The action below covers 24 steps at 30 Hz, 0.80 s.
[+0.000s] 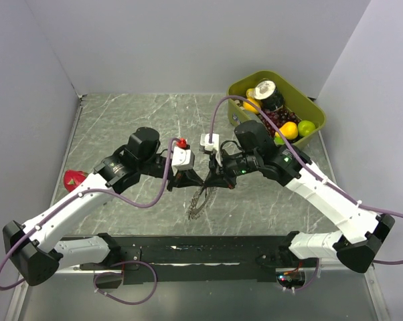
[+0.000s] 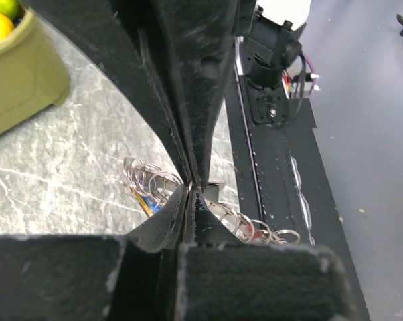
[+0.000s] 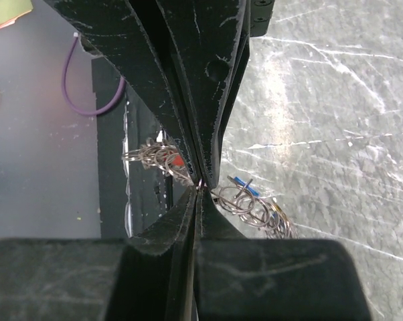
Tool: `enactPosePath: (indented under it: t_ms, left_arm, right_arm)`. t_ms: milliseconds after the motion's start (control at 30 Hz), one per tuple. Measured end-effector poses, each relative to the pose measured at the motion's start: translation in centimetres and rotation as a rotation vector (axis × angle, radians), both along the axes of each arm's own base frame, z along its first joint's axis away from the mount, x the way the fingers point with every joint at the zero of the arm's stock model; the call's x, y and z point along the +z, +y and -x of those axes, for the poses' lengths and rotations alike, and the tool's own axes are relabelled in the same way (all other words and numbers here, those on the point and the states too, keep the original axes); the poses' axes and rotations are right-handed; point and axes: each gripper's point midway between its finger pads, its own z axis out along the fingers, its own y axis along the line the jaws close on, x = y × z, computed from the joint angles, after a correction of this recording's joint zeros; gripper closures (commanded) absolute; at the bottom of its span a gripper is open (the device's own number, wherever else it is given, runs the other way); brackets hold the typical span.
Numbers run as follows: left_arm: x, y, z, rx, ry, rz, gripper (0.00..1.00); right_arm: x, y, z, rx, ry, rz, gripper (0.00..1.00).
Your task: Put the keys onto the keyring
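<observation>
Several fruits (image 1: 288, 130) in bin (image 1: 307, 100), keyring (image 1: 200, 200) in jaws

A robotics lab cell: 2 white cabled arms (image 1: 74, 207) bolted to a marble-patterned bench (image 1: 121, 120), boxed in by plain grey walls (image 1: 188, 40).

A: Is the overhead view sharp?
B: Yes. Bright, even light from above, soft shadows, a faint sheen on the table (image 1: 121, 120).
A: And the wrist views?
B: The near fingers (image 2: 188, 80) are dark and blurred; the keyring (image 3: 252, 206) glints; the marble glares white.
</observation>
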Motion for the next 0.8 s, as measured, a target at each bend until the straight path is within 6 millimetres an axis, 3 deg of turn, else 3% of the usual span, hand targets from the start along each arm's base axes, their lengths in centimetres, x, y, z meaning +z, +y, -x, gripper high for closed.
enactPosePath:
  t_ms: [167,233,367,600,800]
  left_arm:
    - [0.3,0.0,0.0,0.033,-0.017,0.058,0.99]
    - [0.2,0.2,0.2,0.052,-0.015,0.084,0.99]
    - [0.7,0.4,0.3,0.105,-0.025,0.179,0.99]
    - [3.4,1.6,0.6,0.197,-0.062,0.435,0.99]
    - [6.2,2.4,1.2,0.211,-0.094,0.607,0.99]
  right_arm:
    - [0.8,-0.2,0.2,-0.021,-0.033,-0.056,0.62]
    - [1.8,-0.2,0.3,-0.032,-0.058,-0.101,0.52]
    - [4.2,-0.8,0.4,-0.063,-0.124,-0.196,0.41]
    - [6.0,-1.4,0.3,-0.099,-0.160,-0.275,0.38]
    - [6.5,-1.0,0.7,-0.072,-0.138,-0.303,0.47]
